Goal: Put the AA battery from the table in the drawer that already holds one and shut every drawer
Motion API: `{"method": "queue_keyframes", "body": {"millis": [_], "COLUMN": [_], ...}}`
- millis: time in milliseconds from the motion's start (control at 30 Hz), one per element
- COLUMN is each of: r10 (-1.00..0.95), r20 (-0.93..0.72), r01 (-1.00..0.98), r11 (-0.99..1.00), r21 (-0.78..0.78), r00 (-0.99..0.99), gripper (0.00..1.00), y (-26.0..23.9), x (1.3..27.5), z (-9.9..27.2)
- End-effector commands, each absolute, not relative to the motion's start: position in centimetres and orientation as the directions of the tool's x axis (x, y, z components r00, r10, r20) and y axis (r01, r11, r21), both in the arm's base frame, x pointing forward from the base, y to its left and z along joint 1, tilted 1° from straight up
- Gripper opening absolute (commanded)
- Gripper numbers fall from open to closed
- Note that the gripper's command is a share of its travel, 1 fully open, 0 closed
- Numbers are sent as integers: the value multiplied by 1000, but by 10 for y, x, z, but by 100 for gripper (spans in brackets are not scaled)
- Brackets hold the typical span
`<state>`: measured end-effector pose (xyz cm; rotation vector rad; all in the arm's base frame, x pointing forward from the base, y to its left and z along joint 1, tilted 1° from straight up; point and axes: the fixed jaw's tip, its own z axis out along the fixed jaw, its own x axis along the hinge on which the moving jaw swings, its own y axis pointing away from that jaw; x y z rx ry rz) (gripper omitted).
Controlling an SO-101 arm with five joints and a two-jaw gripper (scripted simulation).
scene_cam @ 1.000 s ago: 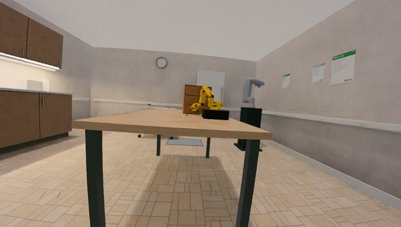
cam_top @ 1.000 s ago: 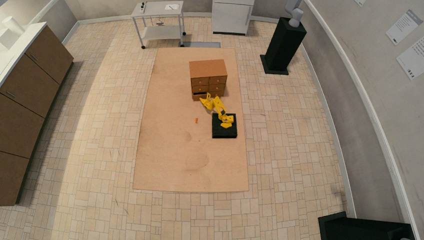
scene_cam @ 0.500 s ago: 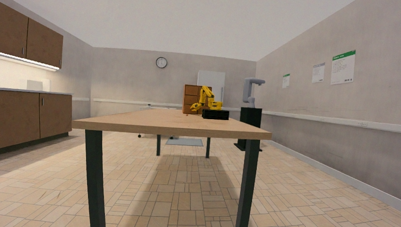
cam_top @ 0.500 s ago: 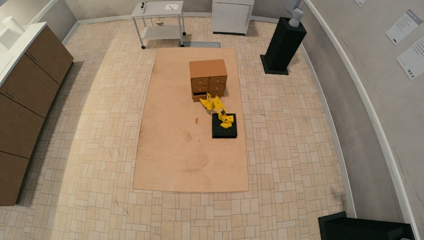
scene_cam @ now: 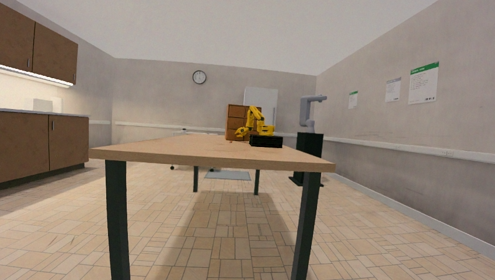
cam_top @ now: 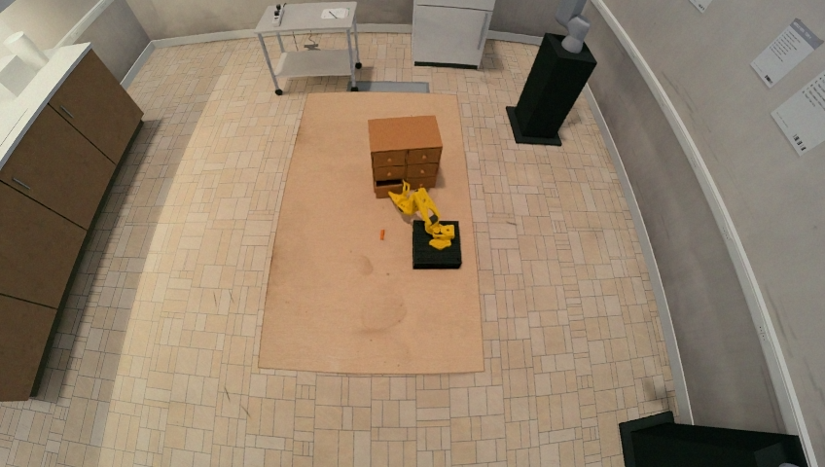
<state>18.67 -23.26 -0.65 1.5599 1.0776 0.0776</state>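
Observation:
A small wooden chest of drawers [cam_top: 404, 133] [scene_cam: 236, 117] stands on the table [cam_top: 347, 312] [scene_cam: 194, 152]. Its bottom left drawer [cam_top: 385, 189] is pulled out a little; the other drawers look shut. My yellow arm reaches from its black base [cam_top: 437, 260] [scene_cam: 265, 141] to that drawer's front. My gripper [cam_top: 400, 194] [scene_cam: 240, 132] is shut on the drawer's knob, which the fingers hide. The AA battery [cam_top: 381, 233], small and orange, lies on the table to the left of the base, apart from the gripper. What the drawer holds is hidden.
A white cart [cam_top: 309, 40], a white cabinet [cam_top: 451, 31] and a black pedestal with a grey arm [cam_top: 550, 87] [scene_cam: 307, 138] stand on the floor beyond the table. Brown cupboards [cam_top: 52, 173] line the left wall.

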Motion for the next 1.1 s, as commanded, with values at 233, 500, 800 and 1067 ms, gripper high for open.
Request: {"method": "queue_keyframes", "body": {"millis": [233, 500, 800, 1067], "r10": [681, 685, 686, 686], "r20": [-486, -486, -486, -486], "r01": [574, 574, 574, 574], "r11": [116, 120, 121, 121], "r21": [810, 810, 810, 810], "r00": [548, 543, 542, 542], "gripper": [0, 0, 0, 0], "y": [-220, -217, -216, -216], "x": [191, 191, 190, 190], "z": [-8, -8, -8, -8]}}
